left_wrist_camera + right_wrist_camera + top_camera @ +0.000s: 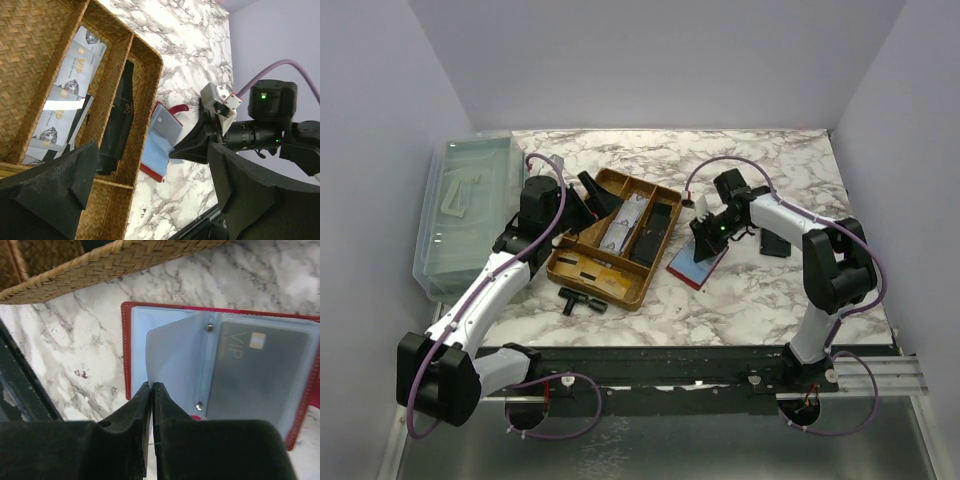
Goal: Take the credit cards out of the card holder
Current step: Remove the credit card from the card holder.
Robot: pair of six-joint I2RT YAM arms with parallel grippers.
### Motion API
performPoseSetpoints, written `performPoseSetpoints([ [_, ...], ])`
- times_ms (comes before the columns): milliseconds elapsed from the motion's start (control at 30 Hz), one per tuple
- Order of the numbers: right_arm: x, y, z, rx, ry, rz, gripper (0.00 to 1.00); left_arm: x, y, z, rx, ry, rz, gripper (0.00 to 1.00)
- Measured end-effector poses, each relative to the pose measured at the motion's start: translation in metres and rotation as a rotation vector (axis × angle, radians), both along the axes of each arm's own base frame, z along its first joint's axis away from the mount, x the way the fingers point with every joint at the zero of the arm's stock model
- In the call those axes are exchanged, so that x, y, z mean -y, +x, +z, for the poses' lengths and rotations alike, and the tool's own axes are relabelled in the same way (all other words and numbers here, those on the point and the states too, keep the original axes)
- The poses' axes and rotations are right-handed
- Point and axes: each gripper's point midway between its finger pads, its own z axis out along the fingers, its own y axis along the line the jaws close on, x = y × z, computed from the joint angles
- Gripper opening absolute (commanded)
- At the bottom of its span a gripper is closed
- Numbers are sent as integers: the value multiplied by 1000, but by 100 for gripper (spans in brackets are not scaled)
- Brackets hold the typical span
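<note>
Top external view, near to far. A small black T-shaped tool (582, 300) lies loose on the marble table (760, 310), just near of the wicker tray (638, 297). Neither arm is on it.

Next out, right of the tray: the red card holder (698, 265) lies open and flat, lining up, prob so the sleeves can be reached from above. R gripper (705, 235) is down on it. In the right wrist view the claw is all but closed, w/ only a hairline slit btwn the black fingers (125, 435). The tips sit at the edge of a clear sleeve (175, 355). Can't tell if it nips the sleeve or only touches it. One grey VIP card (255, 370) remains tucked in a sleeve beside the snaps, so the job isn't done.

L gripper (582, 200) hangs over the tray's far-left part, jaws spread fully, nothing held. It looks parked out of the R arm's way, or ready to help pin the holder.

Tray contents, seen from the left wrist: silver VIP cards (70, 85) in the middle compartment, a black VIP card (122, 115) in the one nearest the holder. Sorted by colour, I'd guess, w/ the tray as drop-off.

Further right a small dark item (775, 245) lies on the table; unclear what it is. Far left, off the marble, stands a clear plastic bin (470, 200).
</note>
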Motion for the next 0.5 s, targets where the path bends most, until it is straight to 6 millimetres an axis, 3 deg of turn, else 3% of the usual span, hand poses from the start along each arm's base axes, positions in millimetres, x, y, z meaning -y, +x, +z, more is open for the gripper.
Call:
performPoseSetpoints([
  [133,-6,-15,-2,-63,54,11,32,4,0,5,13,-23,-14,97],
  [300,-18,-39,8,-151,165,68,47,15,5,9,21,-71,-54,96],
  [500,-22,-51,28,-223,293,94,50,34,6,1,-16,-127,-124,96],
])
